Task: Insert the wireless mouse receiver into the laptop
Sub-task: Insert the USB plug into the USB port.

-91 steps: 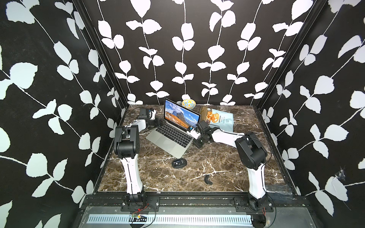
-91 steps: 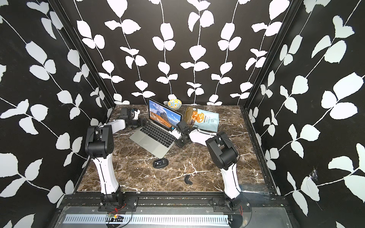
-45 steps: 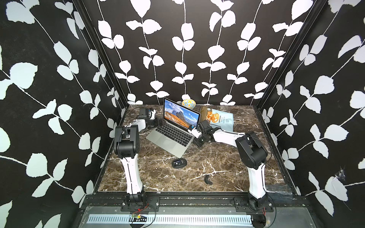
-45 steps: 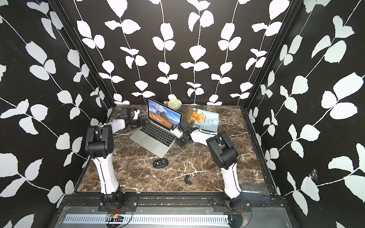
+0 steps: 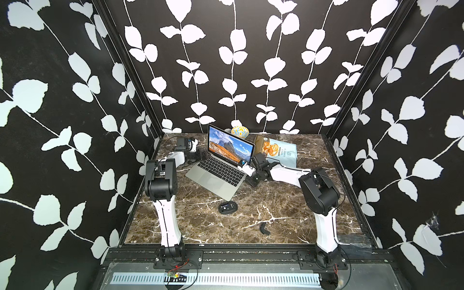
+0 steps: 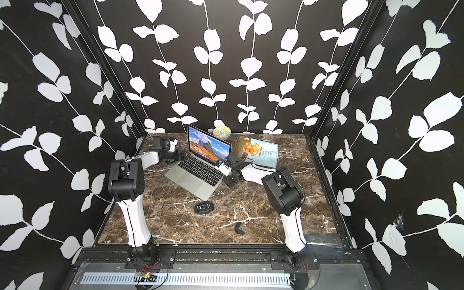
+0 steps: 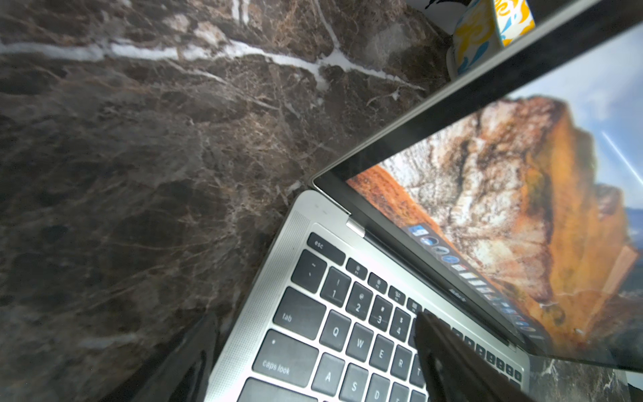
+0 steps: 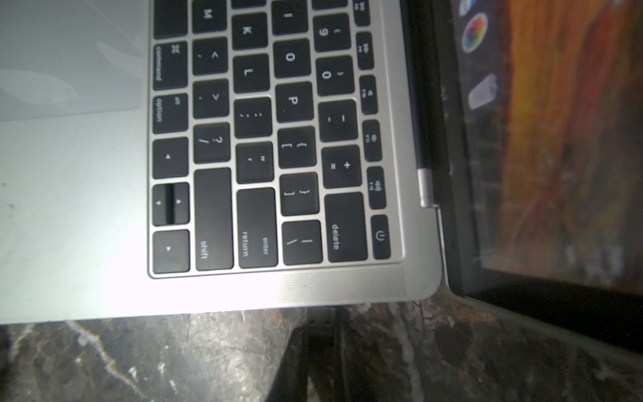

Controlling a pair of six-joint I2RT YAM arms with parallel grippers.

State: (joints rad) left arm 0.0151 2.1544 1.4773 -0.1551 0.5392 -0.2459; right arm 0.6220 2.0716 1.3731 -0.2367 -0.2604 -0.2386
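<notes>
The laptop (image 5: 218, 170) stands open at the back middle of the table, a mountain picture on its screen. My right gripper (image 8: 322, 334) is shut on the small receiver (image 8: 322, 317). The receiver's metal end meets the laptop's (image 8: 313, 289) right side edge near the hinge corner. My left gripper (image 7: 313, 365) is open and straddles the laptop's (image 7: 264, 289) left rear edge: one finger (image 7: 452, 362) over the keys, the other (image 7: 188, 365) on the table beside it. The black wireless mouse (image 5: 227, 207) lies in front of the laptop, away from both grippers.
A small curved black cover piece (image 5: 263, 228) lies near the front right. A bag of chips (image 5: 276, 150) lies behind the right arm. A patterned bowl (image 5: 239, 131) sits behind the screen. Black leaf-print walls close in three sides.
My right gripper with the receiver has crept slightly in toward the laptop's right edge. The left arm has not visibly moved.
</notes>
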